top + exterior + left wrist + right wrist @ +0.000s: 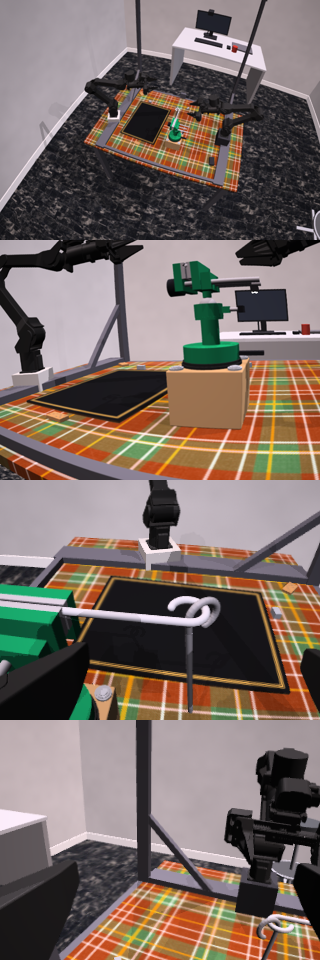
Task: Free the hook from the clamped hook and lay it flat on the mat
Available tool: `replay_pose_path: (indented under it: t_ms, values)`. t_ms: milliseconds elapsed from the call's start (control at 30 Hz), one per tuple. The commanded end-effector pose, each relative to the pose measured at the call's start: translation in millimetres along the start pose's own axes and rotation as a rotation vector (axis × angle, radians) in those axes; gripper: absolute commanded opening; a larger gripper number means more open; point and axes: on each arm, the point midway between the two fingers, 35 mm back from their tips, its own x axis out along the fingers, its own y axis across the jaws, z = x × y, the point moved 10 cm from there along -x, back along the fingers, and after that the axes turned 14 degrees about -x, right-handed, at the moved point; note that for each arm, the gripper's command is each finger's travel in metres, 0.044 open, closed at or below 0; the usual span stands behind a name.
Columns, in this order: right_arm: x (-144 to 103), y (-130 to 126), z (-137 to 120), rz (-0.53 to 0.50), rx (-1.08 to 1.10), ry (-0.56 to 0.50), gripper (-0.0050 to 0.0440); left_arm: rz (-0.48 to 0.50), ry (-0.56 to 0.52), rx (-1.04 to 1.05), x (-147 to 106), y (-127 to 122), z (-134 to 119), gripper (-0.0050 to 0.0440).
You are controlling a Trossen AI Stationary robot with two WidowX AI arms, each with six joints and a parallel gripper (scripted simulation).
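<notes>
A green vise [174,129] on a tan block [206,397] clamps a grey hook [120,616] that sticks out level. A second grey hook [190,667] hangs by its curl from the clamped hook's curled end, shaft pointing down above the tablecloth. It also shows in the right wrist view [267,947]. The black gold-edged mat [146,121] lies flat beside the vise. My left gripper [191,108] is open and empty, in the air a short way from the hanging hook. My right gripper [151,87] is open and empty, in the air near the hanging hook.
A tan cork piece [58,416] lies near the mat's front corner. A small grey cube [140,366] lies behind the mat. A small black box [211,160] sits near the frame rail. Two frame posts rise at the table's back. A desk with a monitor stands beyond.
</notes>
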Motion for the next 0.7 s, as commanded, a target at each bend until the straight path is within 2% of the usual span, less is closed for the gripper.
replay_pose_path:
  t_ms: [0, 167, 233, 400, 600, 667]
  values:
    - [-9.1, -1.9, 1.0, -0.004, 0.012, -0.017, 0.044, -0.034, 0.01, 0.05, 1.8, -9.8, -3.9, 0.044]
    - [-8.1, -1.9, 0.8, -0.007, 0.012, -0.016, 0.044, -0.034, 0.01, 0.05, 1.8, -9.8, -3.9, 0.044]
    - [-0.9, -2.1, -1.2, -0.03, 0.015, -0.008, 0.044, -0.034, 0.01, 0.05, 1.8, -9.8, -3.9, 0.044]
    - [41.9, -0.9, -18.7, -0.171, 0.031, 0.042, 0.044, -0.034, 0.01, 0.05, 1.8, -9.8, -3.9, 0.044]
    - [92.9, 7.3, -54.1, -0.362, 0.041, 0.101, 0.044, -0.034, 0.01, 0.05, 1.8, -9.8, -3.9, 0.044]
    - [100.4, 9.4, -60.7, -0.394, 0.039, 0.108, 0.044, -0.034, 0.01, 0.05, 1.8, -9.8, -3.9, 0.044]
